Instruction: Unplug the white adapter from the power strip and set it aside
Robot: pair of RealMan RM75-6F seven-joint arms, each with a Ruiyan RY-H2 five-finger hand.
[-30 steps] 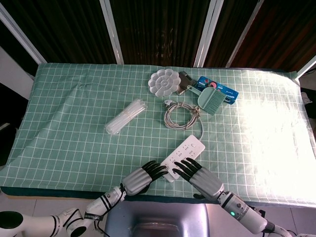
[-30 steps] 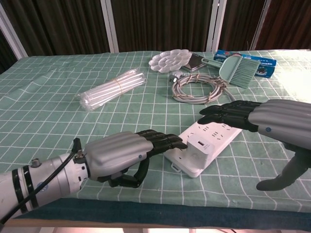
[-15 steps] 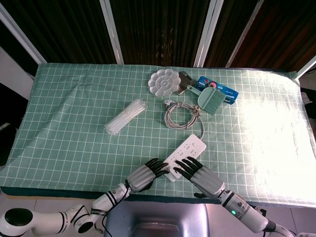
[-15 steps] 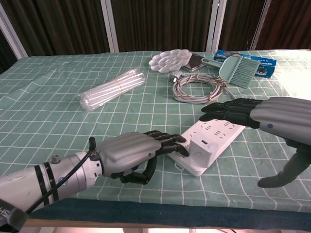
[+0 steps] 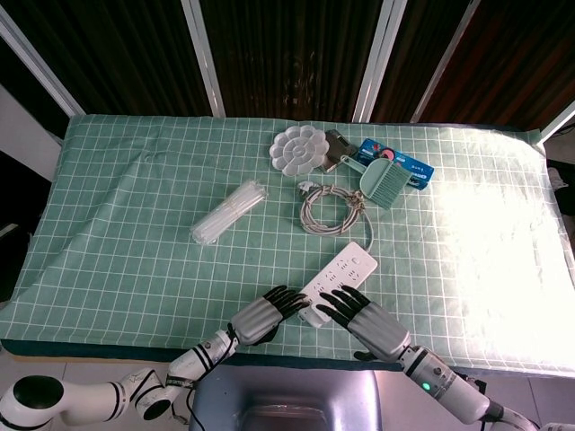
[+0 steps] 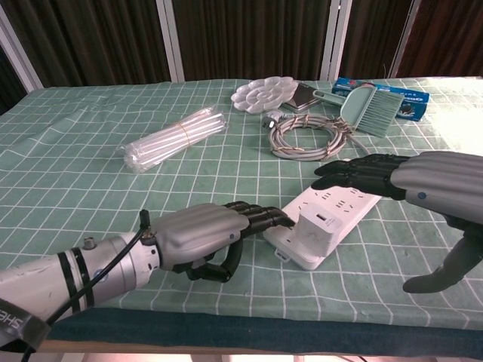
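Power strip [image 6: 323, 223] is seen lying at the near edge of the counter [image 5: 135, 242], angled, with the white adapter [image 6: 315, 223] plugged in upright at its near end. Left hand [image 6: 198, 235] is laid low on the cloth beside that end, its dark fingertips [image 6: 273, 219] brought right up against the adapter's side and the strip's near corner; nothing is gripped, and the fingers are held loosely curved together. Right hand [image 6: 411, 181] is held flat above the near half of the strip, fingers extended and slightly apart, palm down, released, with nothing in it. Its fingertips do not press on the strip's top.

Beyond the strip, a coiled grey cable [image 5: 328, 207] is seen on the cloth, and farther back a white flower-shaped palette [image 5: 297, 152], a green dustpan brush [image 5: 381, 180] and a blue box [image 5: 409, 167] are grouped. To the left of the strip and farther back, a clear bundle of straws [image 5: 229, 213] is laid diagonally.
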